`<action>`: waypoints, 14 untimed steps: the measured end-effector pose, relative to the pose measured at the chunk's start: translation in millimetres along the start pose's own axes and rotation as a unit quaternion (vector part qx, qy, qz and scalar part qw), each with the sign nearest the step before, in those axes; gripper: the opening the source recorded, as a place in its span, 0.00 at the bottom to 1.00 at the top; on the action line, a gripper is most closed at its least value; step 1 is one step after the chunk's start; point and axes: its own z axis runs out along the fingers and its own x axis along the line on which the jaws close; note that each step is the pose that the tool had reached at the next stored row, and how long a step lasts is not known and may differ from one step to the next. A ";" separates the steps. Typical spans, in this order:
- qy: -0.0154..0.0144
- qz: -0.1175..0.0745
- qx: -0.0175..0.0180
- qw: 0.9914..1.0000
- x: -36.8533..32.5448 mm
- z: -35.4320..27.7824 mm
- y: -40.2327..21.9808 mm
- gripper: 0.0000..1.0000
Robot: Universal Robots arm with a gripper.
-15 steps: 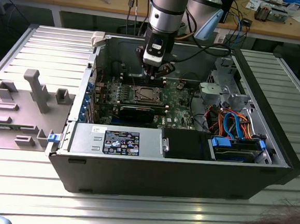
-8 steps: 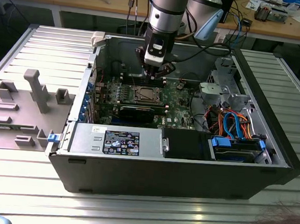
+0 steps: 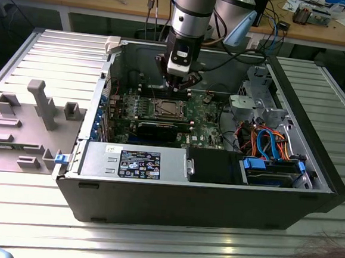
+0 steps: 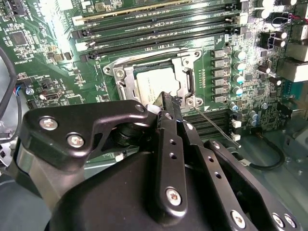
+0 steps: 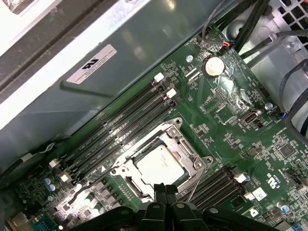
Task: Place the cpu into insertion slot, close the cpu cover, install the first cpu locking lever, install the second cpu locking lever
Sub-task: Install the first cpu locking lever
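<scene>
The cpu (image 5: pixel 161 163) lies flat in the insertion slot (image 3: pixel 167 109) on the green board, its silvery top showing through the cut-out. The cpu cover (image 5: pixel 188 153) is folded down around it as a metal frame (image 4: pixel 126 79). My gripper (image 5: pixel 161 188) hangs just above the socket's edge with its black fingers pressed together and nothing visible between them. It is also in the second wrist view (image 4: pixel 166 101) and in the exterior view (image 3: pixel 177 86). A thin locking lever rod (image 4: pixel 215 123) sticks out from the socket's corner beside the fingertips (image 5: pixel 194 188).
The board sits deep inside an open computer case (image 3: pixel 203 197) with tall metal walls. Long memory slots (image 5: pixel 120 120) flank the socket. Cables and a drive cage (image 3: pixel 266 148) fill the exterior view's right. A grey fixture tray (image 3: pixel 30 118) lies outside on the left.
</scene>
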 end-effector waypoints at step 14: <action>-0.002 -0.025 0.001 1.000 0.0 0.0 0.0 0.11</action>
